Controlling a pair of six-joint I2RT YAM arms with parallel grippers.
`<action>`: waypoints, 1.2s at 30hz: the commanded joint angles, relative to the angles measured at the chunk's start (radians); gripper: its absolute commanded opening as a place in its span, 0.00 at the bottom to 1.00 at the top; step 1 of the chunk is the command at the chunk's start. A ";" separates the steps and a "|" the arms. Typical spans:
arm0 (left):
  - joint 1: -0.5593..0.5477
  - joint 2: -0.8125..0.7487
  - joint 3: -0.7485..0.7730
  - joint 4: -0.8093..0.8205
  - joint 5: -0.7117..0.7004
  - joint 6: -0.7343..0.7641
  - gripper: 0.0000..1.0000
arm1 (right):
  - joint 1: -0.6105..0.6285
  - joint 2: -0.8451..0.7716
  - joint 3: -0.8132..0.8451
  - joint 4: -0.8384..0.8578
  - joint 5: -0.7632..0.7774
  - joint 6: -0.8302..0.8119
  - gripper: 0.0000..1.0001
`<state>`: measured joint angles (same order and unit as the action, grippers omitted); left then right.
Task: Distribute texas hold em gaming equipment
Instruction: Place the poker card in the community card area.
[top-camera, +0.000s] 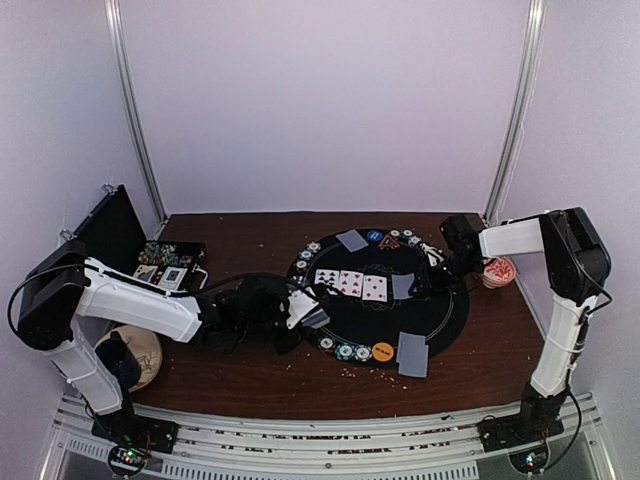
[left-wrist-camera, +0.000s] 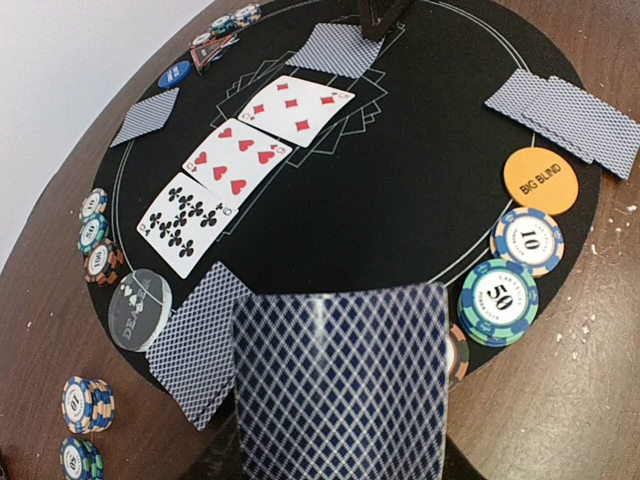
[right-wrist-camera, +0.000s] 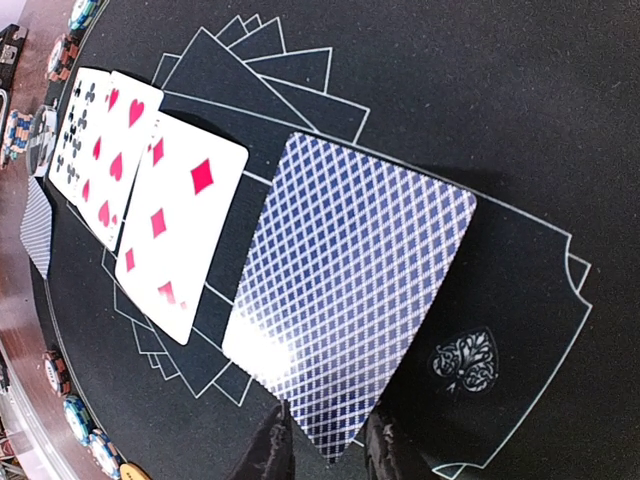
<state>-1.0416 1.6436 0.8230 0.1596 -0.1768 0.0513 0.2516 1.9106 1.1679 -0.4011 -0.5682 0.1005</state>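
My left gripper (top-camera: 303, 313) is shut on a deck of blue-backed cards (left-wrist-camera: 340, 390), held over the near left rim of the black mat (top-camera: 455, 310); the deck hides its fingers in the left wrist view. Three face-up cards (left-wrist-camera: 240, 160) lie in a row mid-mat. My right gripper (right-wrist-camera: 328, 455) is low over the mat with its jaws slightly apart, straddling the near corner of a face-down card (right-wrist-camera: 350, 290) that lies flat beside the diamonds card (right-wrist-camera: 175, 220). Striped chips (left-wrist-camera: 500, 295), an orange disc (left-wrist-camera: 540, 180), a blue disc (left-wrist-camera: 174, 73) and a red triangle marker (top-camera: 390, 241) sit round the rim.
Face-down card pairs lie at the mat's edges (left-wrist-camera: 565, 110), (left-wrist-camera: 335, 45), (left-wrist-camera: 145, 115), (left-wrist-camera: 195, 350). A clear dealer button (left-wrist-camera: 140, 297) and loose chip stacks (left-wrist-camera: 88, 405) lie left. An open chip case (top-camera: 165, 265) stands far left; a red-and-white bowl (top-camera: 498, 271) stands right.
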 joint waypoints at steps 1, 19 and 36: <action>-0.005 -0.023 0.016 0.049 0.006 0.003 0.23 | 0.016 0.015 0.031 -0.004 -0.010 -0.006 0.25; -0.005 -0.020 0.019 0.048 0.008 0.004 0.23 | 0.044 -0.005 0.057 -0.026 0.132 -0.027 0.28; -0.006 -0.024 0.018 0.051 0.012 0.005 0.23 | 0.123 -0.097 0.227 -0.111 -0.197 -0.126 0.65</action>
<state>-1.0420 1.6436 0.8230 0.1596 -0.1753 0.0513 0.3065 1.7966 1.3415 -0.4591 -0.5484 0.0307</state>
